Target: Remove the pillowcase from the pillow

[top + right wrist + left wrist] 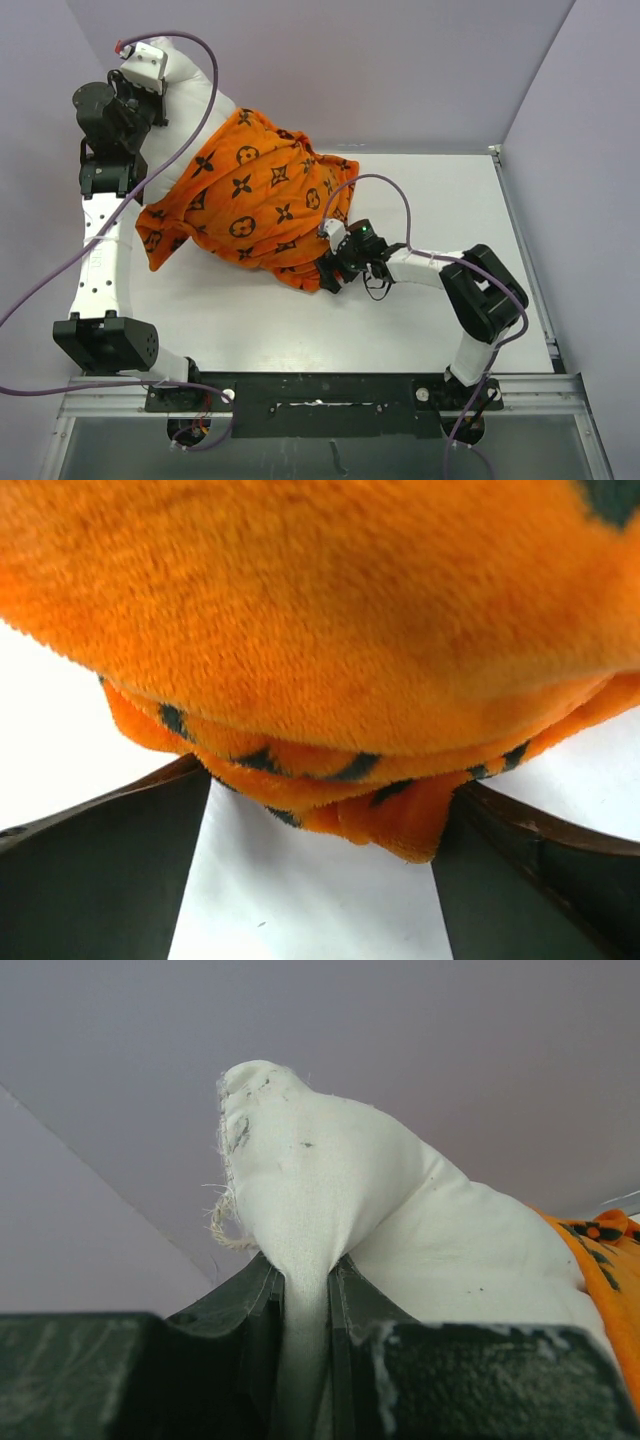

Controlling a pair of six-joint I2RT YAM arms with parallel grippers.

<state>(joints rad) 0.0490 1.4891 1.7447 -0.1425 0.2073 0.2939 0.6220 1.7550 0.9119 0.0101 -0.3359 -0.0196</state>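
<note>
Progress looks roughly halfway: the left hand (305, 1295) is clamped on the bared far-left corner of the pillow (195, 100), while the pillowcase (260, 195) covers the rest on the bench (430, 200), its near-right hem between the right hand (320, 880)'s parted fingers, not yet gripped.

The pillowcase (330, 610) sags into the wide-spread right pincer (332, 780).

The pillowcase (250, 200) is bright orange plush, printed all over with dark brown-black flowers, four-point stars and ringed circles. The pillow (190, 95) is plain white, with a few small dark specks and pale frayed threads at its corner. The table (420, 330) is white, the walls (400, 60) pale lilac-grey, the arms (100, 265) white and black, and their cables (372, 177) purple.
</note>
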